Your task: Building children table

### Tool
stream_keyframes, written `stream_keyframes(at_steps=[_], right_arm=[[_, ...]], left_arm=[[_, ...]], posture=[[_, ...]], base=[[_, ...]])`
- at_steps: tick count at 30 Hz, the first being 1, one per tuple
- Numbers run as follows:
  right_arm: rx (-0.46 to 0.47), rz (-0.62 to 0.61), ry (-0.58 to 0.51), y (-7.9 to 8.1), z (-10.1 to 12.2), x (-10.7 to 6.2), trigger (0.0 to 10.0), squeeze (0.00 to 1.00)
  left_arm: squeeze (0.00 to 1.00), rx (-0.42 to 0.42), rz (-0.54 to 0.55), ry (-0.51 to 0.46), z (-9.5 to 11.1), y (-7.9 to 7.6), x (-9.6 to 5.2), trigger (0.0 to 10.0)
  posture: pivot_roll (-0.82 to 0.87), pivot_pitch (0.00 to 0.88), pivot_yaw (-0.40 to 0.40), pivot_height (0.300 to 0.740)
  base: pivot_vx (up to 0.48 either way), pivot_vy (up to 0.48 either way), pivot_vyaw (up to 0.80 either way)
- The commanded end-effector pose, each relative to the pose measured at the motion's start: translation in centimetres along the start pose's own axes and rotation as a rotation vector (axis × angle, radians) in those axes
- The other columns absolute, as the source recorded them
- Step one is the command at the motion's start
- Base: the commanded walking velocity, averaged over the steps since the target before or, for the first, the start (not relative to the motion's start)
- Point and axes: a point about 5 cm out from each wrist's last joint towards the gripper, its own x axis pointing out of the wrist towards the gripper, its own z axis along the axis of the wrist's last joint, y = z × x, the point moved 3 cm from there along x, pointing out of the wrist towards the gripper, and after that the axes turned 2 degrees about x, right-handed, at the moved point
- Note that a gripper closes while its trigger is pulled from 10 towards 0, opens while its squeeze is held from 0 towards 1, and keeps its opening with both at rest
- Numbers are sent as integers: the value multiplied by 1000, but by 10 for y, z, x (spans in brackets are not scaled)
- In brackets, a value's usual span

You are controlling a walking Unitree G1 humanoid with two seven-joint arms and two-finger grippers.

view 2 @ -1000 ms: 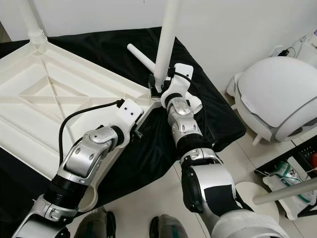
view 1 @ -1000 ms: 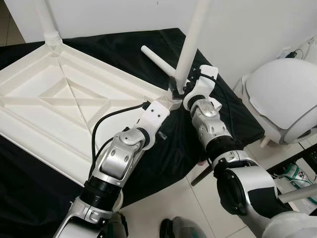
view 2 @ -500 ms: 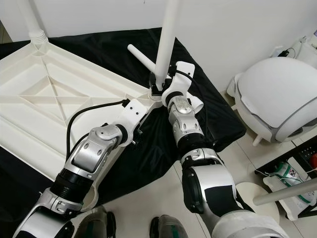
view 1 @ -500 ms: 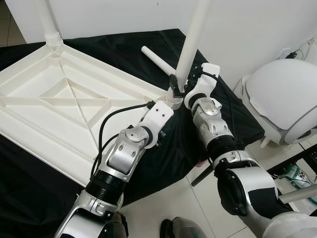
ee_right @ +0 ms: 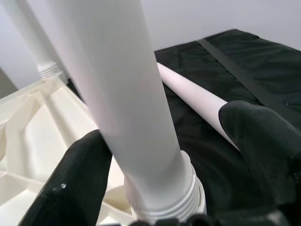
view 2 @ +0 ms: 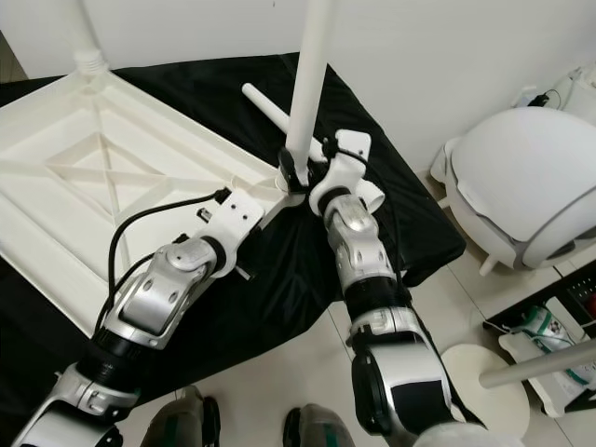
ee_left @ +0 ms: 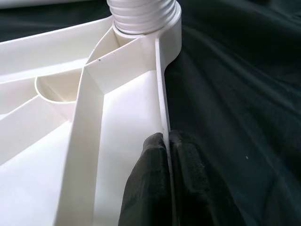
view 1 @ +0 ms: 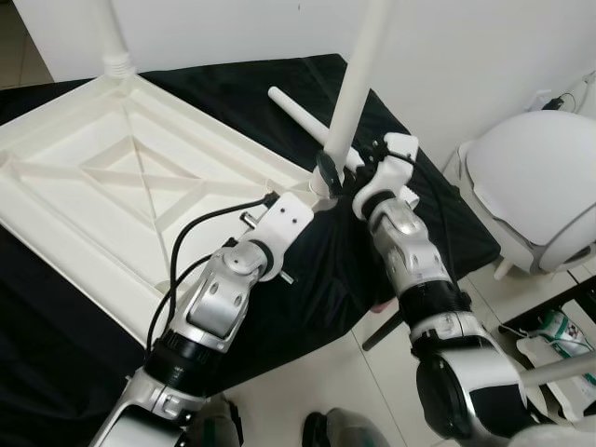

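Silver jointed arms, white wrist housings, black cable [view 1: 200, 244], black-fingered grippers.

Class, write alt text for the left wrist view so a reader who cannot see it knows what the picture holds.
Two black fingers pinch the thin rim of an upturned white plastic tabletop, one finger on each side. Beyond them, a ribbed white table leg sits in the corner socket, with black cloth spread beside the rim.

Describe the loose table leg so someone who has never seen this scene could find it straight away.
Start at the big white upturned tabletop on the black cloth. At its right-hand corner, an upright leg stands in its socket between the right gripper's fingers. Just behind it, the loose table leg lies flat on the cloth: the one leg lying down, not upright.
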Motion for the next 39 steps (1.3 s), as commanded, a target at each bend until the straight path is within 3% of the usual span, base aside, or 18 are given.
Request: stream_keyframes(at_steps=[1,10,19,20,24,25,27,28,29,30,32,37,38,39], right_arm=[[3,-33,27,-11,-5,-6,10000,0],[7,39,29,-1,-4,-38,10000,0],[-26,60,45,-2,-5,-41,10000,0],[-58,99,47,-3,-2,-35,10000,0],[-72,134,52,-2,0,-33,10000,0],[-86,172,57,1,1,-30,10000,0],[-93,195,61,2,2,-29,10000,0],[-96,204,67,3,2,-29,10000,0],[-109,219,71,4,3,-27,10000,0],[-123,236,74,5,4,-24,10000,0],[-141,271,76,7,7,-21,10000,0],[-150,352,87,12,8,-20,10000,0],[-147,382,97,13,7,-20,10000,0],[-144,401,104,13,6,-21,10000,0]], left_arm=[[0,2,48,91,-21,9,-2,0],[0,21,33,96,-29,12,-23,0],[0,33,-4,69,-25,7,-30,0],[0,55,-46,32,-18,0,-35,39],[0,61,-64,15,-14,-4,-37,39],[0,67,-80,0,-11,-8,-38,3059],[0,70,-88,-8,-9,-10,-39,3059],[0,72,-93,-10,-9,-11,-40,10000],[267,61,-123,-19,-7,-17,-40,10000],[1000,45,-159,-25,-7,-23,-41,10000],[1000,37,-217,-42,-4,-31,-44,10000],[1000,63,-264,-65,-2,-35,-51,10000],[0,77,-269,-79,-1,-34,-53,10000],[0,87,-272,-88,0,-33,-54,10000]], posture=[[-42,62,-29,740],[-48,66,-21,740],[-46,58,-22,740],[-40,48,-30,740],[-38,47,-31,740],[-37,46,-33,740],[-37,46,-33,740],[-37,46,-33,740],[-32,46,-40,740],[-28,45,-44,740],[-27,45,-44,740],[-16,42,-52,740],[-14,41,-55,740],[-14,41,-56,740]], base=[[0,0,0],[0,0,0],[0,0,0],[0,0,0],[0,0,0],[0,0,0],[0,0,0],[0,0,0],[0,0,0],[0,0,0],[0,0,0],[0,0,0],[0,0,0],[0,0,0]])
